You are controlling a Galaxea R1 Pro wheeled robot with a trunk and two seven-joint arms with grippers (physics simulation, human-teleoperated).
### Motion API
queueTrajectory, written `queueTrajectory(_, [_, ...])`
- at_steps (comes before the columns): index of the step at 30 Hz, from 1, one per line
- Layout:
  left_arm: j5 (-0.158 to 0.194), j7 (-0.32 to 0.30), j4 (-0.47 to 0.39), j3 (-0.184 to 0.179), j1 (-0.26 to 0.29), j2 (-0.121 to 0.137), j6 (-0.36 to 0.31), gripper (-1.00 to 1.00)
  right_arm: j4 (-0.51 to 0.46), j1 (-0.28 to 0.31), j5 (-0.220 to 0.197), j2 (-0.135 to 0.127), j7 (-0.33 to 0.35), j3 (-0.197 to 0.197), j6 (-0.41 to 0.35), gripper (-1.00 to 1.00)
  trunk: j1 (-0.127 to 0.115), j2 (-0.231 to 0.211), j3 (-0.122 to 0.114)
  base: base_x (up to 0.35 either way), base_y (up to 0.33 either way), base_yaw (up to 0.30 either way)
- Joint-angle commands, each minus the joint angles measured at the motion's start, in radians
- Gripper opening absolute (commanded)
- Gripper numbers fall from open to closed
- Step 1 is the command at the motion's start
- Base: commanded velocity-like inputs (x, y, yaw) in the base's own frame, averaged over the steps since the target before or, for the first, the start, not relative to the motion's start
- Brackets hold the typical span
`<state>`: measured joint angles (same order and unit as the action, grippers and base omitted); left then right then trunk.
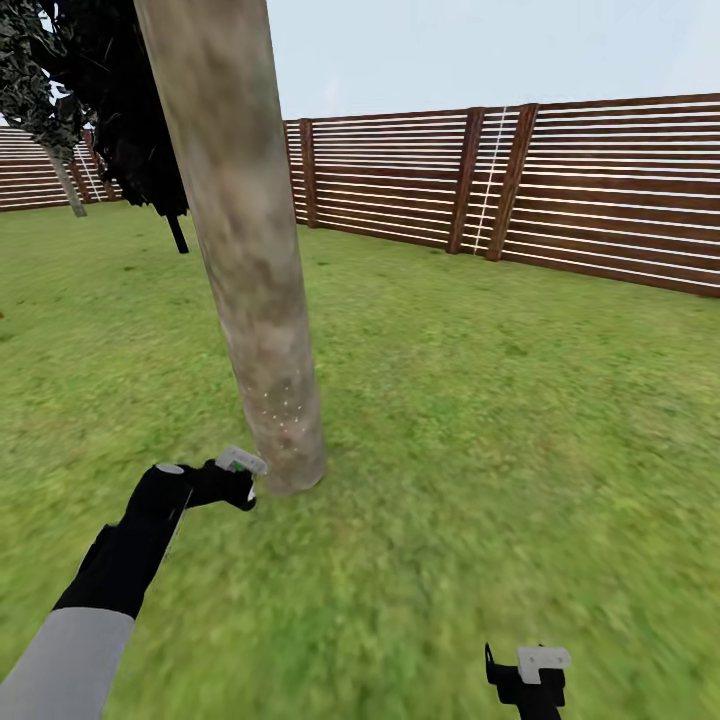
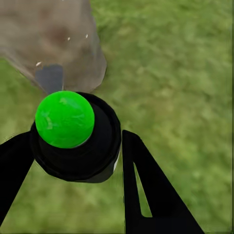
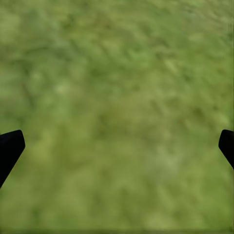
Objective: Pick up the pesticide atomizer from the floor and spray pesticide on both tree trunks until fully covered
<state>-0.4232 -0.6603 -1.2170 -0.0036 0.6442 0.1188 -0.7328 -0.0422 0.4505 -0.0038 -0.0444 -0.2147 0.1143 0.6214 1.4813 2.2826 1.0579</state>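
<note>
No brand, label or legible writing appears on any item in view.

Count: one thick pale mottled tree trunk [image 1: 245,250] close ahead, leaning, its base in the lawn [image 1: 480,420]; one near-black cone-shaped tree [image 1: 140,120] behind it to the left; one further thin grey trunk [image 1: 68,185] far left. A brown slatted fence [image 1: 600,190] runs along the back.

The left gripper [image 1: 232,482] sits just beside the trunk's base, its two black fingers [image 2: 146,190] clamped on either side of one pesticide atomizer [image 2: 73,134], a black body with a bright green round top. A scatter of whitish specks of pesticide [image 1: 283,408] lies on the lower trunk.

The right gripper [image 1: 530,685] hangs low at the right over bare grass, well apart from the trunk; its fingertips [image 3: 9,148] stand wide apart, holding nothing.
</note>
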Motion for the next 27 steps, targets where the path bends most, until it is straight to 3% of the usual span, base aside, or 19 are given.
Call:
queueTrajectory(1, [-0.008,-0.009,0.001,-0.004,0.000,-0.001,-0.001,-1.00,0.000,0.001,0.000,0.000,-0.008,0.008,0.001,1.00,0.000,0.000,0.001,0.000,0.000,0.000])
queueTrajectory(3, [-0.008,-0.008,0.016,-0.006,-0.001,-0.006,0.000,-1.00,0.000,0.001,0.000,0.000,-0.008,0.008,0.000,1.00,0.000,0.000,0.001,0.000,0.000,0.000])
queueTrajectory(5, [-0.009,-0.007,0.103,-0.003,-0.002,-0.001,0.013,-1.00,0.001,0.001,0.001,0.000,-0.008,0.008,0.000,1.00,0.000,0.000,0.001,0.000,0.000,0.000])
queueTrajectory(7, [-0.008,0.012,0.246,0.004,-0.004,0.002,0.167,-1.00,0.001,0.001,0.001,0.000,-0.007,0.008,0.000,1.00,0.000,0.000,0.001,0.000,0.000,0.000])
queueTrajectory(9, [-0.002,0.067,0.298,0.005,-0.003,-0.007,0.214,-1.00,0.001,0.001,0.001,0.000,-0.008,0.008,0.001,1.00,0.000,0.000,0.001,0.000,0.000,0.000])
queueTrajectory(14, [0.001,0.100,0.324,0.005,-0.003,-0.064,0.225,-1.00,0.001,0.001,0.001,0.000,-0.007,0.009,0.000,1.00,0.000,0.000,0.001,0.000,0.000,0.000])
queueTrajectory(18, [-0.001,0.104,0.341,0.010,-0.003,-0.060,0.226,-1.00,0.001,0.001,0.001,0.000,-0.006,0.010,0.000,1.00,0.000,0.000,0.001,0.000,0.000,0.000])
queueTrajectory(22, [-0.004,0.124,0.394,0.056,-0.003,-0.054,0.232,-1.00,0.001,0.001,0.001,0.001,-0.006,0.010,0.001,1.00,0.000,0.000,0.001,0.000,0.000,0.000])
queueTrajectory(27, [0.001,0.189,0.482,0.061,-0.003,-0.070,0.323,-1.00,0.001,0.001,0.001,0.000,-0.006,0.010,0.001,1.00,0.000,0.000,0.001,0.000,0.000,0.000])
